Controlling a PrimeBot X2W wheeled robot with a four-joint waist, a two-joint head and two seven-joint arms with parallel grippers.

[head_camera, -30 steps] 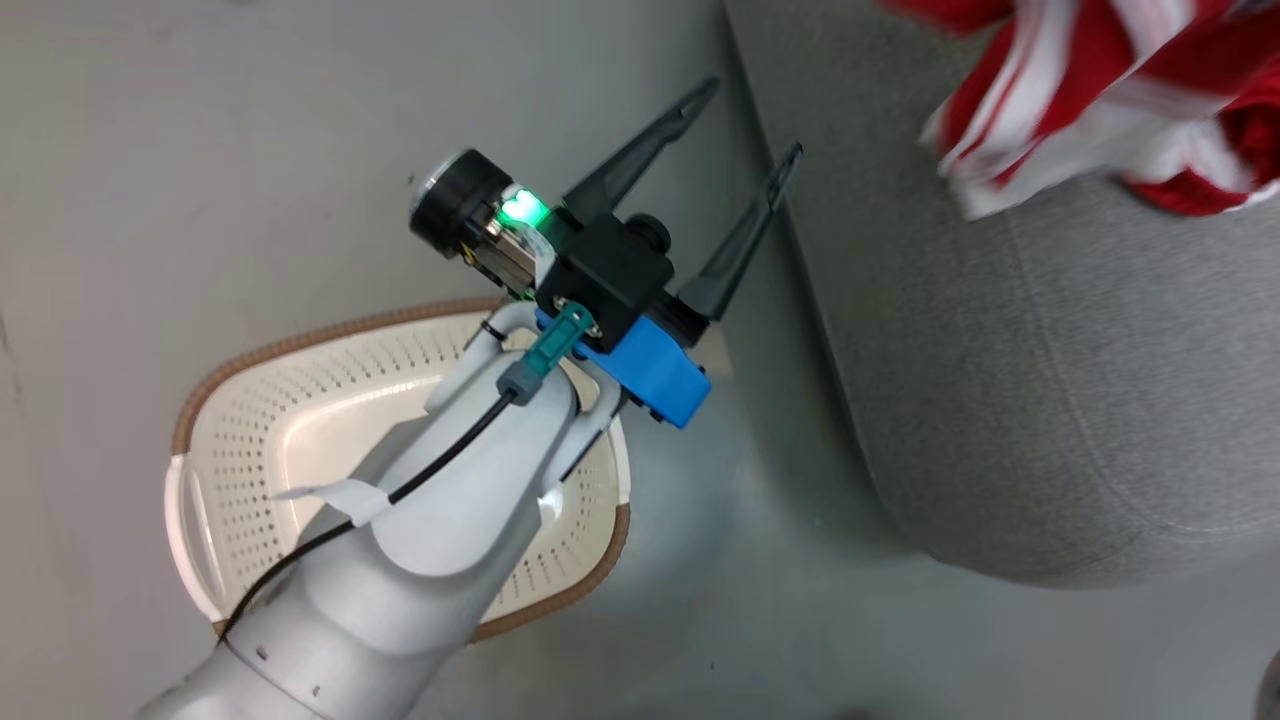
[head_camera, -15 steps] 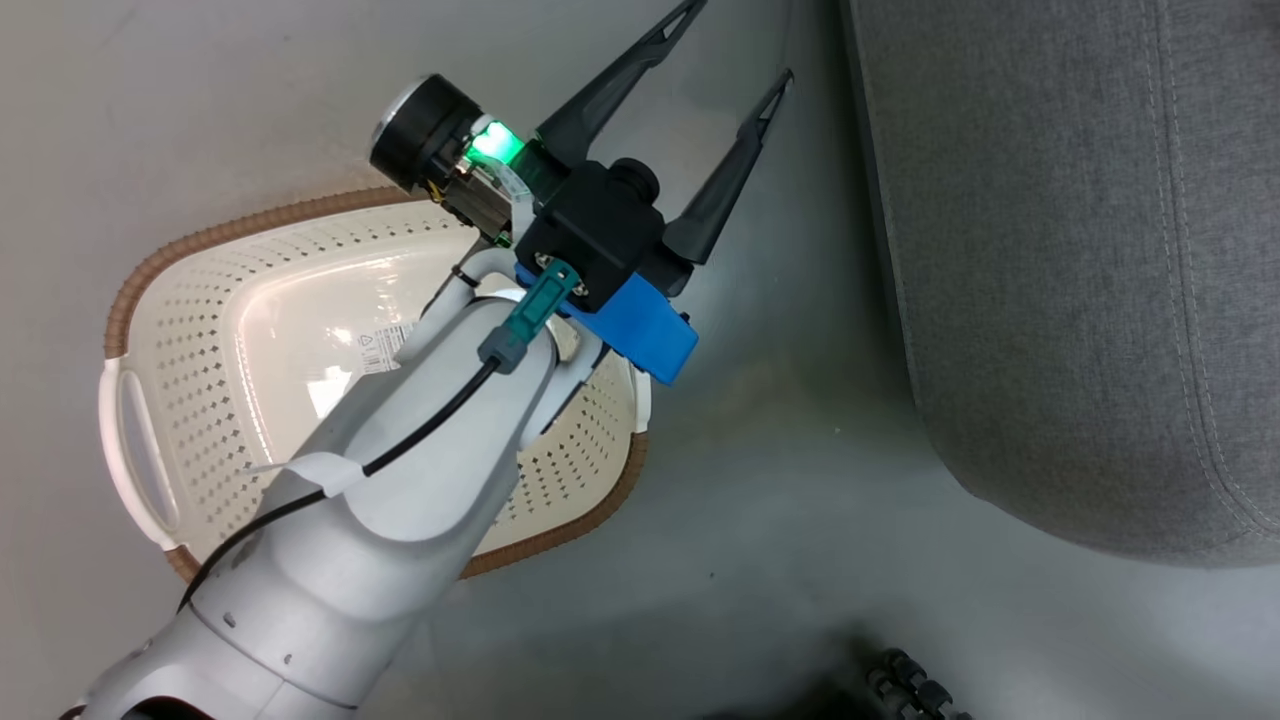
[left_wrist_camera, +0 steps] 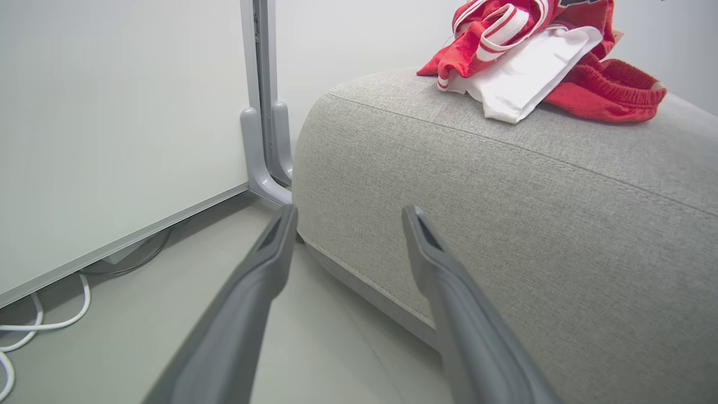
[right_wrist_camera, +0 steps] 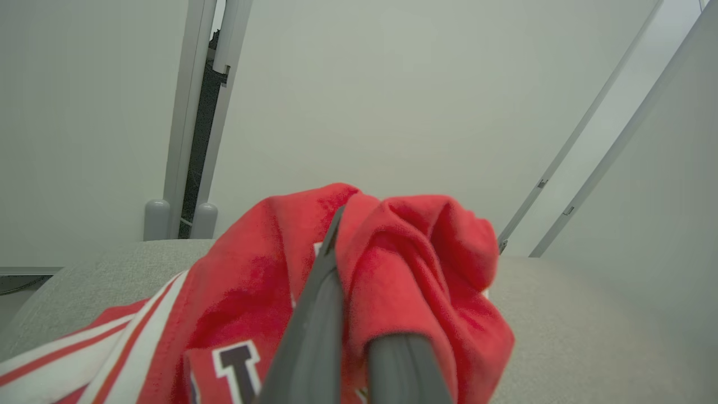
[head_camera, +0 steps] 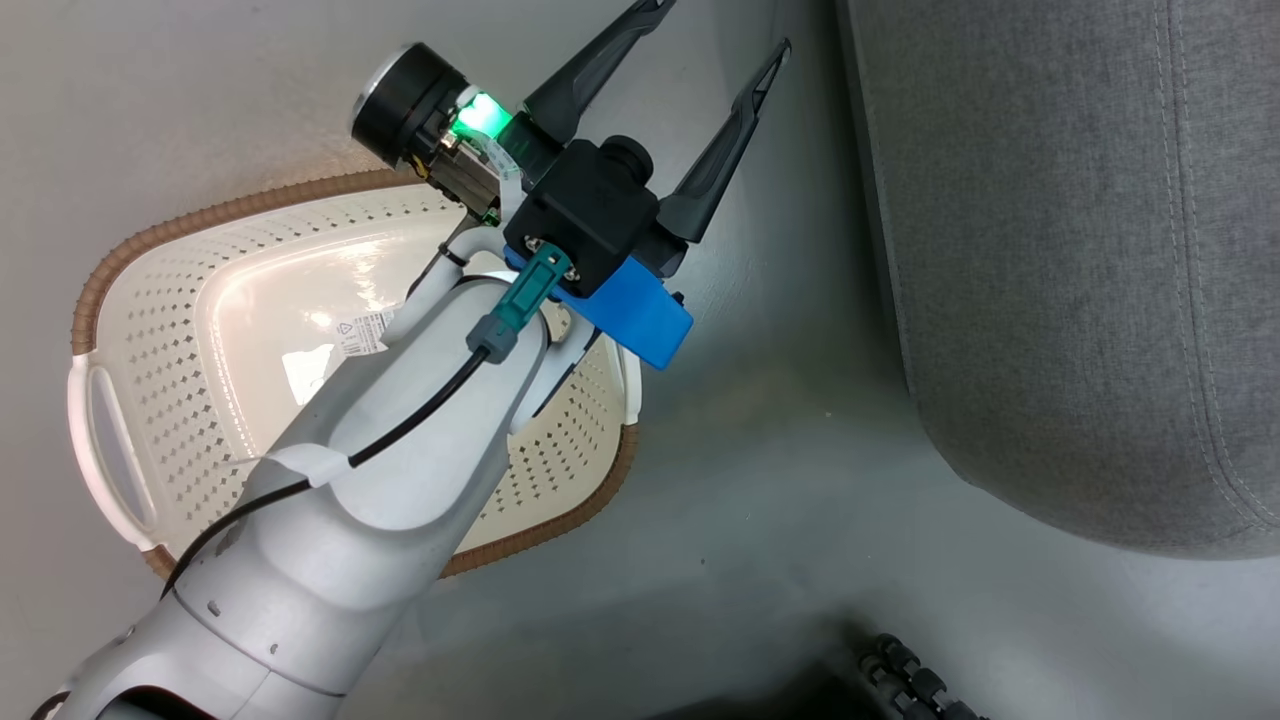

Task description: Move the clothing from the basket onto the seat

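Head view: the basket [head_camera: 200, 216] stands on the floor [head_camera: 780, 480] at the left. As much of its inside as shows past the pale forearm [head_camera: 400, 470] holds no garment. The left gripper [head_camera: 715, 30] hangs spread and empty over the floor, between the basket and the seat [head_camera: 1050, 250] on the right.

Left wrist view: the left gripper [left_wrist_camera: 349, 213] has its fingers wide apart, pointing at the near edge of the seat [left_wrist_camera: 505, 196]. The clothing [left_wrist_camera: 533, 62] lies heaped on the far top of the seat.

Right wrist view: the right gripper [right_wrist_camera: 350, 269] has its fingers pressed close, pinching a fold of the red jersey [right_wrist_camera: 235, 292] over the seat [right_wrist_camera: 589, 314].

By my reading the transfer is nearly done. What is left is to let go of the jersey and draw the arm away.
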